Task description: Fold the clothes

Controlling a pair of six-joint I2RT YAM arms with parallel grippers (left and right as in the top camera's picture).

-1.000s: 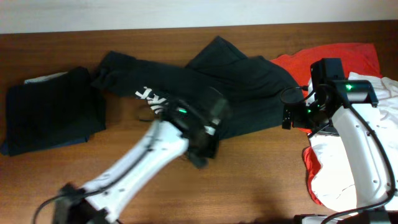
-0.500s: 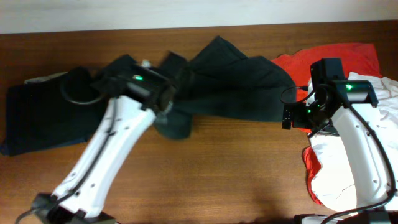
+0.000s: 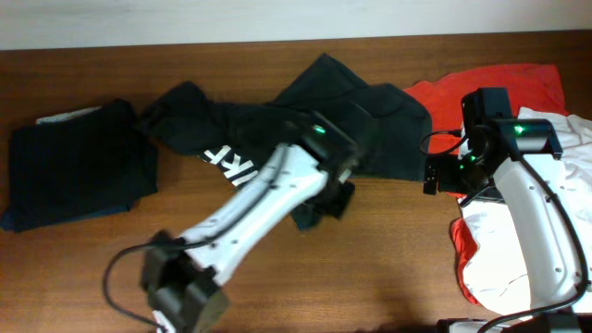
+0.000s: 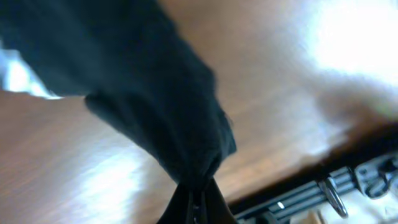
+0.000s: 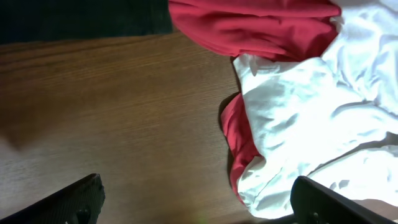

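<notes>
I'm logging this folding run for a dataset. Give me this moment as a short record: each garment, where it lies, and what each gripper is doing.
black T-shirt: crumpled across the middle of the table, white lettering showing
left gripper: shut on a bunch of the black T-shirt
right gripper: open, over bare wood, holding nothing
folded black garment: far left, apart from both grippers
red garment: right end, partly under the white garment

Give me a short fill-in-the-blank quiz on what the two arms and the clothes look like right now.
The left gripper is shut on the ___ T-shirt.
The T-shirt's lettering is ___.
The right gripper is ___ and holds nothing.
The white garment lies over a ___ garment.
Missing words: black; white; open; red.
</notes>
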